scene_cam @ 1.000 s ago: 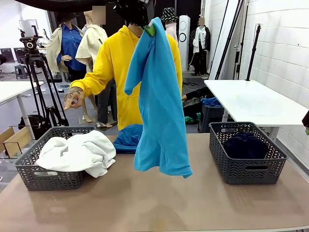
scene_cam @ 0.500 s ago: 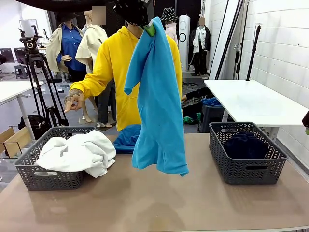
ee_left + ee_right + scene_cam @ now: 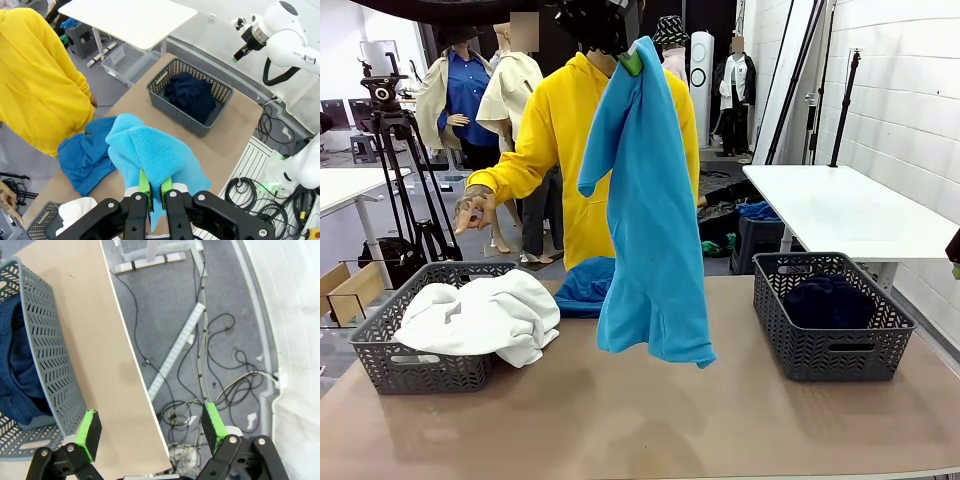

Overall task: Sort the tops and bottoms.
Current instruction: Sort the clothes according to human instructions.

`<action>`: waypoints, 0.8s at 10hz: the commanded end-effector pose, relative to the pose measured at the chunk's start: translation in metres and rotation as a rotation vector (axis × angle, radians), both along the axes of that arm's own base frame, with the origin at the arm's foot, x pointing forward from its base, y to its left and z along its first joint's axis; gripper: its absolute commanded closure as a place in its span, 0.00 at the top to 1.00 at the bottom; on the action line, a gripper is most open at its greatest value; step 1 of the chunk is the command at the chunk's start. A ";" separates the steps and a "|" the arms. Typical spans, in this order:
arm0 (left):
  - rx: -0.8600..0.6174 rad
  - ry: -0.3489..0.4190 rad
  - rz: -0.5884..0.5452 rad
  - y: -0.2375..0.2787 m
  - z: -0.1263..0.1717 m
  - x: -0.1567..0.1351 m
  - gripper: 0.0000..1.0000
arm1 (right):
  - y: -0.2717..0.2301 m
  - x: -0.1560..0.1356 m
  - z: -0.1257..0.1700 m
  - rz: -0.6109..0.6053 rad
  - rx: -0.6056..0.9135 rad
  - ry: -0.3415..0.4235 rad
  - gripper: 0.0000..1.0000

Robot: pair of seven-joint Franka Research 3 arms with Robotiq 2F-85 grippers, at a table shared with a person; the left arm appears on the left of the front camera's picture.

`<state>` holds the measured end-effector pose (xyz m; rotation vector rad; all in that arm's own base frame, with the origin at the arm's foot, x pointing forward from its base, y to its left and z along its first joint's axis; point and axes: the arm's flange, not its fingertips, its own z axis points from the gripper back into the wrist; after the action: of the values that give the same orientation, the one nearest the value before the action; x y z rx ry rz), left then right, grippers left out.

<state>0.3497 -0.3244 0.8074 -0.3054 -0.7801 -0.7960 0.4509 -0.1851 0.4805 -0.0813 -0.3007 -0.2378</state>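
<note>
High above the table's middle, my left gripper (image 3: 632,60) is shut on a bright blue top (image 3: 650,220) that hangs down full length. From the left wrist view the green pads (image 3: 145,187) pinch the fabric of this top (image 3: 150,152). A second blue top (image 3: 585,285) lies crumpled on the table behind it. The white shirt (image 3: 480,315) fills the left basket (image 3: 380,360). The dark navy bottoms (image 3: 828,300) lie in the right basket (image 3: 830,355). My right gripper (image 3: 150,427) stands open off the table's right edge, beside that basket (image 3: 45,355), with nothing between its fingers.
A person in a yellow hoodie (image 3: 555,140) stands at the far side, one hand (image 3: 472,210) held out above the left basket. A white table (image 3: 840,205) stands behind on the right. Cables (image 3: 200,375) lie on the floor under my right gripper.
The hanging blue top has swayed a little left and back. The person's outstretched hand has shifted slightly. Both grippers hold their places.
</note>
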 end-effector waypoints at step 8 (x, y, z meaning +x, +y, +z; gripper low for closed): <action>0.012 -0.143 0.588 0.189 0.043 0.068 0.00 | 0.001 0.000 0.000 0.008 -0.011 0.008 1.00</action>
<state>0.4296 -0.1410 0.8592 -0.0276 -0.9466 -0.3394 0.4507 -0.1856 0.4803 -0.0812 -0.3004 -0.2387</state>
